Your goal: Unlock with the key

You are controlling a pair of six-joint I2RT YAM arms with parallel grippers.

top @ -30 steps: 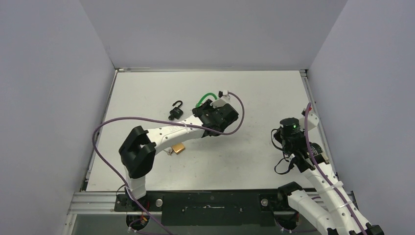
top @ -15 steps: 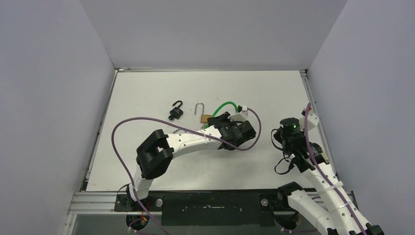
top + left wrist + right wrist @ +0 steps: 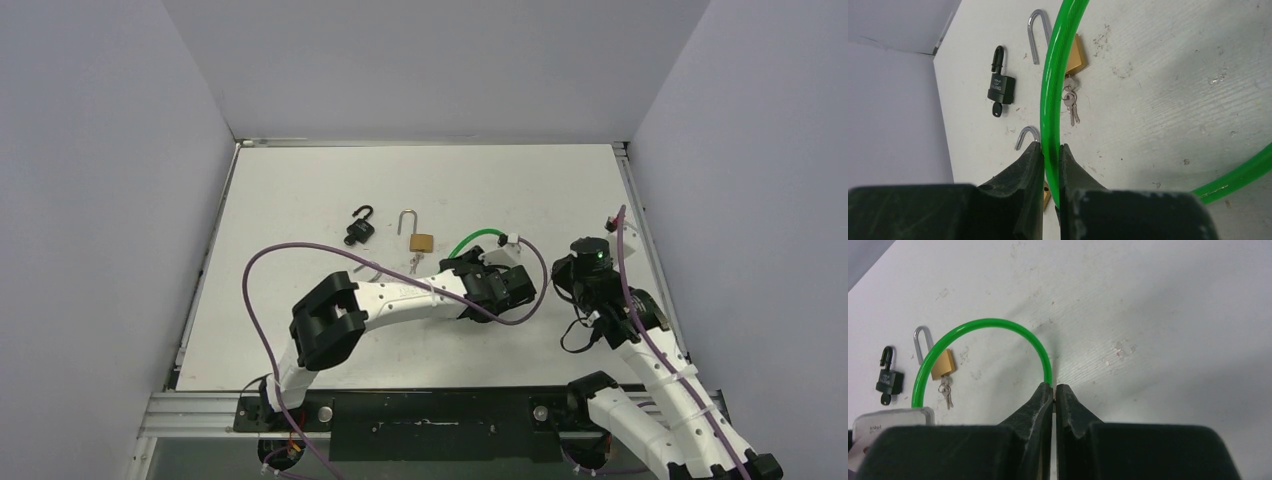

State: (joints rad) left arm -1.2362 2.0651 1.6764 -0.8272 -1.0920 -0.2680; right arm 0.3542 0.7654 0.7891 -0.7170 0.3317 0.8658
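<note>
A green cable lock point(image 3: 1050, 90) hangs in a loop just off the bench point(image 3: 300, 180), a little right of its middle and toward the near edge. The left claw point(image 3: 1050, 146) is closed tight on the cable, which runs up from between its two dark fingers and curves back round at the lower right of the wrist view. The lock's body and keyhole are not visible in any view. The right claw point(image 3: 1054, 386) sits just beside the cable near the bench's right edge, its jaws pressed together, with the green arc passing behind its tips. Whether a key is pinched there I cannot tell, because anything between the tips is too small to make out. Further out, a brass padlock point(image 3: 421, 242) lies at the bench's middle with its shackle swung open and a bunch of keys point(image 3: 1070, 102) hanging from it. A black padlock point(image 3: 359, 232), also open, lies just to its left. A third silver shackle point(image 3: 1025, 136) pokes out beside the left claw, and its body is mostly hidden. The step in hand looks like presenting the cable lock to the right claw. The next move would call for turning the lock so its keyhole faces the right claw, holding it steady, then lining up a key squarely before pushing it in.
</note>
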